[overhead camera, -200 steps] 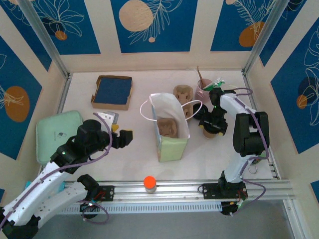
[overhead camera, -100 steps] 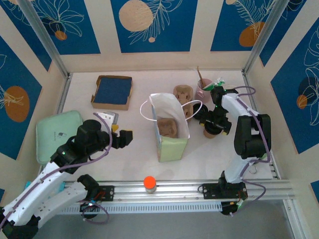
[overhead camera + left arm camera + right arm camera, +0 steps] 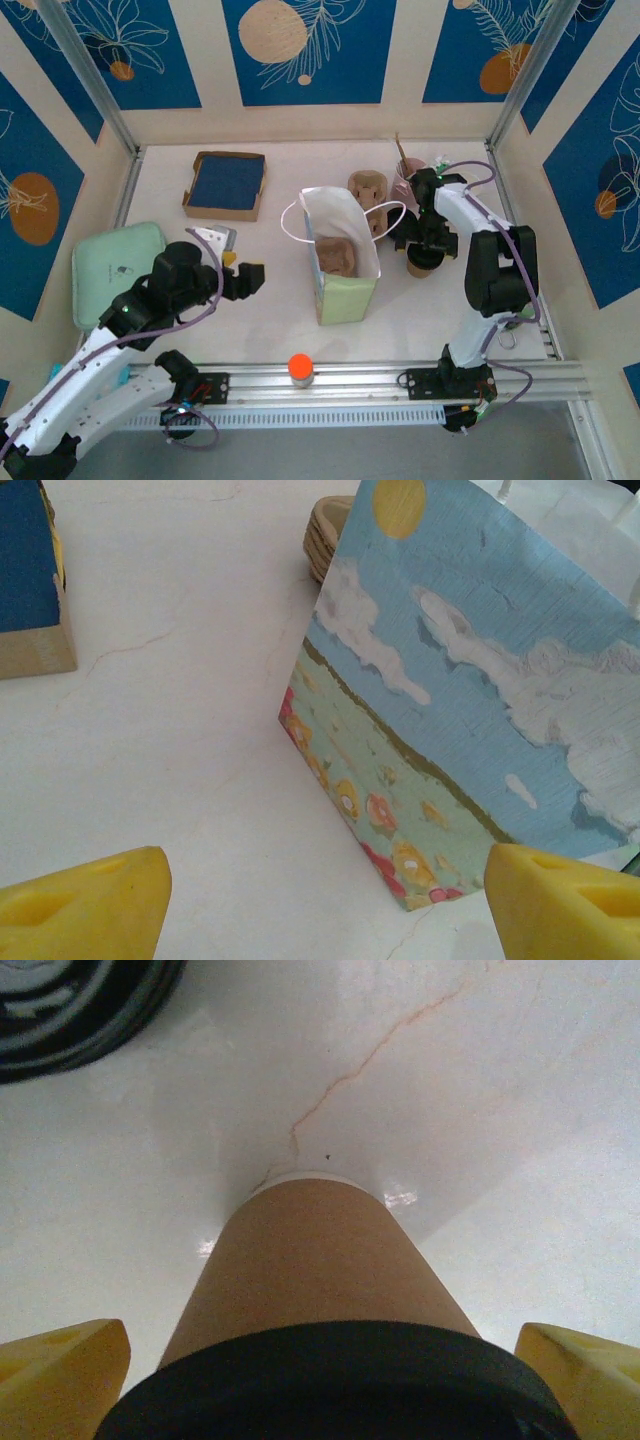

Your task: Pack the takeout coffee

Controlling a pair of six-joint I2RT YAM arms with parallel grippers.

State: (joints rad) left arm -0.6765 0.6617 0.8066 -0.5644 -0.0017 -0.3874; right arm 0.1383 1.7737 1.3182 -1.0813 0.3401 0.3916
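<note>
The brown paper takeout coffee cup with a black plastic lid (image 3: 423,263) stands upright on the white table (image 3: 270,320), to the right of the bag and apart from it. In the right wrist view the cup's (image 3: 315,1260) lid rim fills the lower edge, and the right gripper (image 3: 320,1380) straddles it from above, its yellow fingertips (image 3: 60,1375) spread wide on either side with a gap to the cup, so nothing is held. A black round object (image 3: 80,1000) lies just beyond the cup on the table. The tall paper bag printed with sky, clouds and flowers (image 3: 340,255) stands open in the middle of the table, white loop handles out to both sides, with a brown moulded-pulp cup carrier (image 3: 338,257) sitting inside. Behind the bag lies a stack of similar pulp carriers (image 3: 367,188), and to its right a pink cup holding stirrers (image 3: 408,180). The left gripper (image 3: 245,278) hangs to the left of the bag, facing its printed side (image 3: 470,710), jaws wide and empty. Farther left are a pale green cushion-like pad (image 3: 115,265) and, at the back, a shallow cardboard tray with blue contents (image 3: 226,184).
</note>
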